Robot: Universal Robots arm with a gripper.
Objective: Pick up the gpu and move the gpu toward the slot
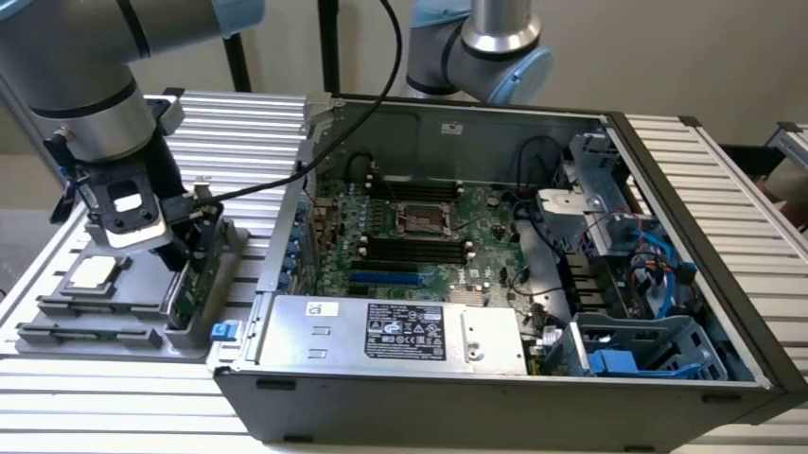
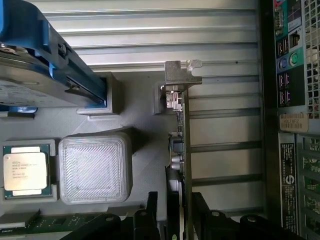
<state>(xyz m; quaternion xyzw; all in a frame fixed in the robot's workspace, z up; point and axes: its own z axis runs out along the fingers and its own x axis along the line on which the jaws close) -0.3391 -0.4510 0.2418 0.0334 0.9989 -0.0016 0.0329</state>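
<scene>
Green gpu (image 1: 187,284) stands on edge in the grey tray (image 1: 127,340) on the tabletop (image 1: 114,402), at the exterior view's left, just beside the open computer case (image 1: 505,407). Step in hand: the pick-up, gpu not yet lifted. Gripper (image 2: 177,222) is down over the gpu, fingers (image 2: 151,217) open and straddling it, one on each face, at the end away from the silver bracket (image 2: 181,75). Looks like a sliver of gap per side, though shadow makes that hard to confirm. The grasp calls for a square squeeze on both faces, then a straight pull up out of the tray.
</scene>
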